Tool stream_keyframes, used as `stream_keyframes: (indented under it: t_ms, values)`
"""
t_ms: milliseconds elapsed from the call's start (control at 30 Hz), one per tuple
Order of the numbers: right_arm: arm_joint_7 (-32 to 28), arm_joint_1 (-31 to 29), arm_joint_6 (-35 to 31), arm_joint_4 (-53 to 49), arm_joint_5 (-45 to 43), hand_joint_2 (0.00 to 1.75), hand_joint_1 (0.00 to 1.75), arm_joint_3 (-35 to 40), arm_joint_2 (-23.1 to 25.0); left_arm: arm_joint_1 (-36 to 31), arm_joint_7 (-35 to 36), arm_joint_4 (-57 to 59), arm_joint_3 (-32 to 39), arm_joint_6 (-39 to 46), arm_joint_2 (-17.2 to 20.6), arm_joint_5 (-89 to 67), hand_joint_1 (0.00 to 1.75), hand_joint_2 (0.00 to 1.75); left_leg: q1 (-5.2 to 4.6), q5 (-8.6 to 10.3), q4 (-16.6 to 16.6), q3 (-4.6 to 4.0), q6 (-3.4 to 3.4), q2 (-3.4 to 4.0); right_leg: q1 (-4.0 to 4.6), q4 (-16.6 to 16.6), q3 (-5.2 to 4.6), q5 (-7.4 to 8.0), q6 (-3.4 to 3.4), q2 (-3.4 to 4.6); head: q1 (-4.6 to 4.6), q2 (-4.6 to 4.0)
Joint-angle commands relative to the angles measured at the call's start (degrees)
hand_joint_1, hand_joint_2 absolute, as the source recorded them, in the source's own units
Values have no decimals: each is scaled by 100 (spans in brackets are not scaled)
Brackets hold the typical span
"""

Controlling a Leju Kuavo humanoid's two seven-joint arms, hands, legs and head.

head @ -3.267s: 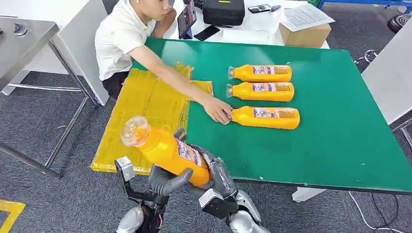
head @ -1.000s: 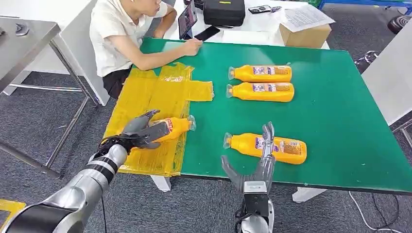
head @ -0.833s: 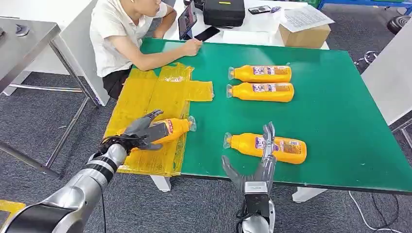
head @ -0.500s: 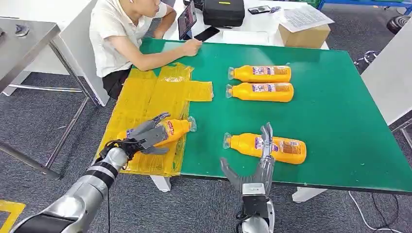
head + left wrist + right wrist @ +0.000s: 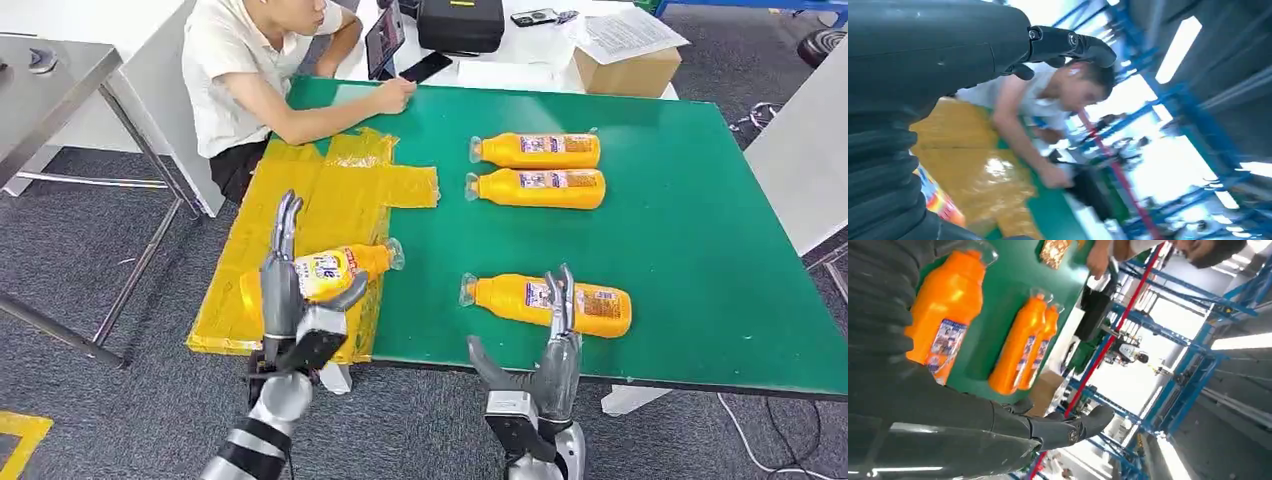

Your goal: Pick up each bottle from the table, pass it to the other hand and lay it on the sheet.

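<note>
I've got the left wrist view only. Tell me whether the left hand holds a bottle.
Observer: No. In the head view the left hand is open, fingers apart. The delivered bottle lies on its side on the yellow sheet.
Operator: Give me the right hand.
Observer: The right hand is open at the green table's near edge, by the nearest bottle.
Operator: Count what's on the green.
Observer: Three bottles: that one, plus the far pair lying side by side.
</note>
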Motion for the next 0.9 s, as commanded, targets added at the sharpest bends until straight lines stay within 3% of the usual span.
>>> stream_keyframes:
  t_ms: [33, 100, 167, 333, 900]
  values:
    - [86, -257, -18, 1286, 1920, 175, 0, -1433, -174, 864, 20, -635, 32, 33, -192, -37, 0, 175, 9, -12, -12, 43, -12, 12, 8, -18, 41, -4, -12, 20, -2, 0]
    - [429, -467, -18, 1624, 1861, 175, 0, -1393, -638, 891, 176, -572, -147, 33, -107, 84, 0, 175, 11, -5, -16, 42, -12, -4, 10, -22, 43, -2, -12, 4, -4, 0]
    - [1064, -617, -18, 1771, 2790, 175, 0, -1673, -875, 837, 402, -433, -453, 33, 26, 327, 0, 175, 9, -4, -12, 35, -8, -3, 9, -21, 36, 1, -8, 6, -7, 0]
    - [1678, -1085, -18, 2448, 2734, 175, 0, -1417, -1611, 801, 545, -400, -891, 32, 142, 694, 0, 175, 4, -1, -12, 31, 0, -2, 3, -21, 36, 5, -3, 12, -9, 0]
    - [1682, -1083, -18, 2440, 2733, 175, 0, -1408, -1601, 798, 547, -408, -894, 33, 146, 696, 0, 175, 1, -3, -3, 22, -1, 2, 1, -6, 22, 5, 0, 14, -7, 0]
